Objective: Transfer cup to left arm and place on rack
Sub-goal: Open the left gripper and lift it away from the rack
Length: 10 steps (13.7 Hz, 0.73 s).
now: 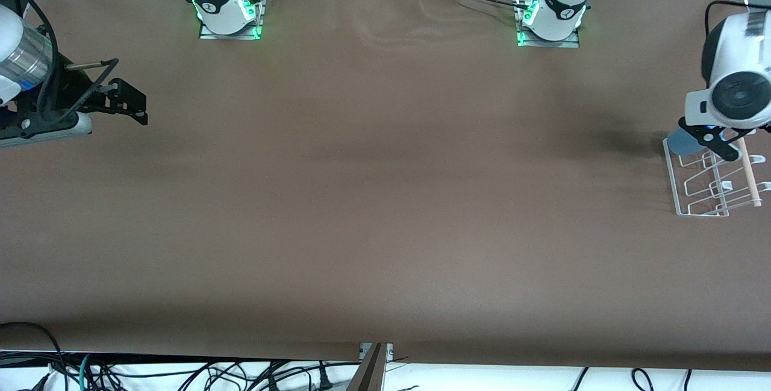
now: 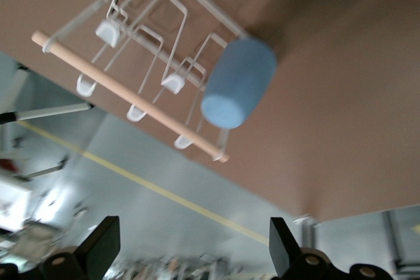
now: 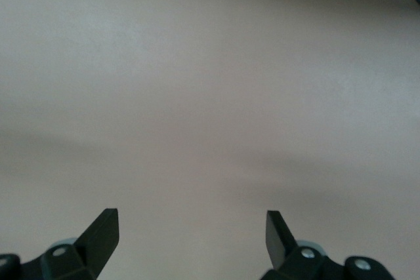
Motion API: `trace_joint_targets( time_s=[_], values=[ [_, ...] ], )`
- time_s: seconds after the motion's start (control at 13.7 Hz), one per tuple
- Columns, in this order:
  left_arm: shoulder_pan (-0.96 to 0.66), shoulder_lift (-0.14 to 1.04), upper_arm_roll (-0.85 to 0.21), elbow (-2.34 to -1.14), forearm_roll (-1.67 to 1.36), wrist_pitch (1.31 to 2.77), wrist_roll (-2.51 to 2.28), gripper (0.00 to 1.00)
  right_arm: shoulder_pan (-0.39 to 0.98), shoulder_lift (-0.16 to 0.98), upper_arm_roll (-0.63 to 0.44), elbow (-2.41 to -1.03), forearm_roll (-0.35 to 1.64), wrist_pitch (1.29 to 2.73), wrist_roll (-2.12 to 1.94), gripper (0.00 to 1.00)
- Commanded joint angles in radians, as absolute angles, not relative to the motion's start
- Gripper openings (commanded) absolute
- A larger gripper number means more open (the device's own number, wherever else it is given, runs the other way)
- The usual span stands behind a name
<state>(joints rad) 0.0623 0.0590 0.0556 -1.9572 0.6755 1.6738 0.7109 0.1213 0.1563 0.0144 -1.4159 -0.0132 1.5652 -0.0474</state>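
A brown desk [image 1: 373,198] stretches between two Franka arms, its one landmark a white wire rack [image 1: 702,189] at the left arm's end. The left arm [image 1: 732,78] hangs over the rack's end that lies farther from the front camera, its white wrist above the wire loops. The rack's pale wooden dowel [image 1: 750,177] runs along the side nearest the desk's edge. The left gripper [image 2: 193,254] is spread wide with nothing between its fingers, poised above the rack. The light-blue cup [image 2: 237,83] sits in the rack's end slot, tipped on the wires, clear of both fingers. Well apart from the rack, at the right arm's end, the right gripper [image 3: 191,231] waits over bare desk, fingers likewise parted and empty.
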Motion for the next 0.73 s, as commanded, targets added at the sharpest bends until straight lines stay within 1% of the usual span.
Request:
trace_joint_targets(
  time_s=[0.0,0.15,0.29,0.51,0.66],
  values=[
    [0.035,0.081,0.032,-1.817,0.517,1.537,0.681,1.00,0.109,0.169,-0.008,-1.425,-0.005,1.589,-0.046,0.99],
    [0.034,0.081,-0.015,-1.737,0.464,1.467,0.576,1.00,0.120,0.163,-0.003,-1.424,-0.008,1.585,-0.046,0.99],
    [0.019,0.083,-0.031,-1.645,0.382,1.413,0.462,1.00,0.121,0.161,-0.002,-1.424,-0.008,1.588,-0.046,0.99],
    [0.015,0.083,-0.031,-1.556,0.183,1.399,0.309,1.00,0.121,0.161,-0.002,-1.424,-0.008,1.582,-0.045,0.99],
    [0.014,0.084,-0.034,-1.526,0.153,1.413,0.279,1.00,0.121,0.161,-0.002,-1.424,-0.006,1.582,-0.046,0.99]
  ],
)
